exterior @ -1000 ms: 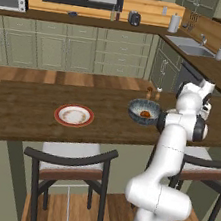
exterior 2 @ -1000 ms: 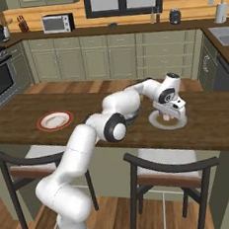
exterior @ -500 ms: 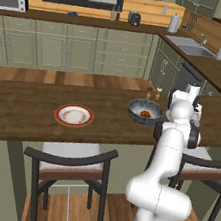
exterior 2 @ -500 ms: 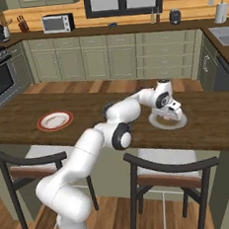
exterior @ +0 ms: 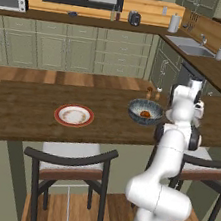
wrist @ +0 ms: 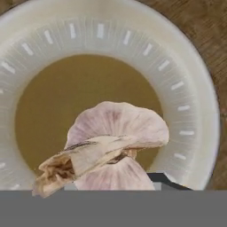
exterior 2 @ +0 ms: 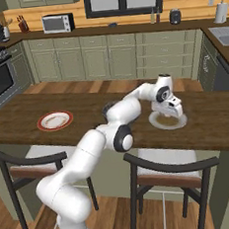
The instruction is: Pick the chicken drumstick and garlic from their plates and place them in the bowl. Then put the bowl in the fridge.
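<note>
One garlic (wrist: 116, 148) on pale plate (wrist: 190, 102)

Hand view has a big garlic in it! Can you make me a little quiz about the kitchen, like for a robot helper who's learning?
1. True or false: the garlic lies on a pale plate with a tan middle.
2. What lies in the bowl? A: the chicken drumstick. B: a spoon. C: nothing.
3. Fill in: the other plate, away from the bowl, has a ___ rim.

Key: 1 true; 2 A; 3 red.
</note>
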{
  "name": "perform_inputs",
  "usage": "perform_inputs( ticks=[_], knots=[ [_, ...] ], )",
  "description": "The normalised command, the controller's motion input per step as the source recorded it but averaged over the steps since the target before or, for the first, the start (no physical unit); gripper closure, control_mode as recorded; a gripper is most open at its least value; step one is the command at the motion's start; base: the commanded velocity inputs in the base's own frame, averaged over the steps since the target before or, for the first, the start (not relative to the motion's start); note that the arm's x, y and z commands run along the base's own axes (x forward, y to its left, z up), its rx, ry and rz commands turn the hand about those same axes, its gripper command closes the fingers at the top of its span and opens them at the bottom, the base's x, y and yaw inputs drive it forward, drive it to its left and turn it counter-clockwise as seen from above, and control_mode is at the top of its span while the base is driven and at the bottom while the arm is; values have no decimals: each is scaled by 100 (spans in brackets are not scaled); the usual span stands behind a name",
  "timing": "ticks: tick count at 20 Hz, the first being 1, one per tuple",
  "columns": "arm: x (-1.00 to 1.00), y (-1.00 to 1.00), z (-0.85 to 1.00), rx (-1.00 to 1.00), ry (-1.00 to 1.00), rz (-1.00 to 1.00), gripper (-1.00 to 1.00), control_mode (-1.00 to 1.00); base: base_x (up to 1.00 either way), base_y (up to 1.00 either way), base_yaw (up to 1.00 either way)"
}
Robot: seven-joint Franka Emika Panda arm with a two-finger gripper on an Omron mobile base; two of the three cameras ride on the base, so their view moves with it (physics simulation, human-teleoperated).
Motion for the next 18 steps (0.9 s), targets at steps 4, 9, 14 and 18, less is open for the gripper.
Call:
perform_inputs(
  ticks=[4, 9, 14, 18],
  knots=[
    [-100, 19, 76, 2, 1, 6, 100, -100, 0, 0, 0],
    [-100, 85, 30, 1, 7, 19, 100, -100, 0, 0, 0],
    [-91, 100, 12, 1, -3, 15, 100, -100, 0, 0, 0],
    [-24, 100, 31, 0, -14, 2, 100, -100, 0, 0, 0]
  ],
)
